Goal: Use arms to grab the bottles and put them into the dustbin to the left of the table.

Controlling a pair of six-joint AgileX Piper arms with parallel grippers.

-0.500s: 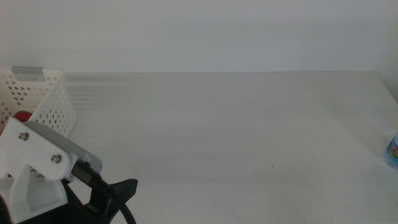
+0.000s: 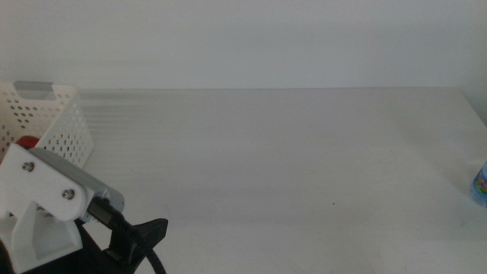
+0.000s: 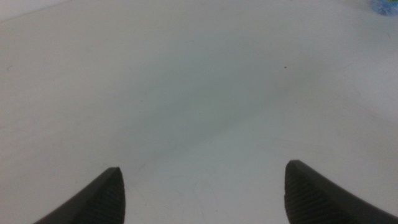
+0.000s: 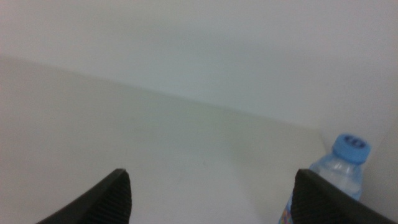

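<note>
Table [image 2: 289,152]: wide, plain white, fills most of the middle view, bare across its centre.

Dustbin [image 2: 57,125]: white perforated basket at the far left of the table, partly behind my left arm. Something red [image 2: 27,141] shows inside it against the near wall; can't tell more than the colour.

My left arm [image 2: 46,202]: white housing, two screws, black cable, at the near left corner, just in front of the dustbin. My left gripper [image 3: 202,193] hangs over bare table, jaws spread wide apart, nothing between them. In its wrist view a blue blur sits at the frame's far corner, too blurred to name.

My right gripper [image 4: 211,196]: out of the middle view. Jaws spread wide, holding nothing, pointed across the table toward the wall.

Water bottle [image 4: 339,171]: small, clear, blue cap, standing upright at the right edge of the table, just beside one of my right fingers [image 4: 320,199]; touching or not, can't tell. In the middle view only a sliver of it shows at the right edge, well apart from the dustbin.
</note>
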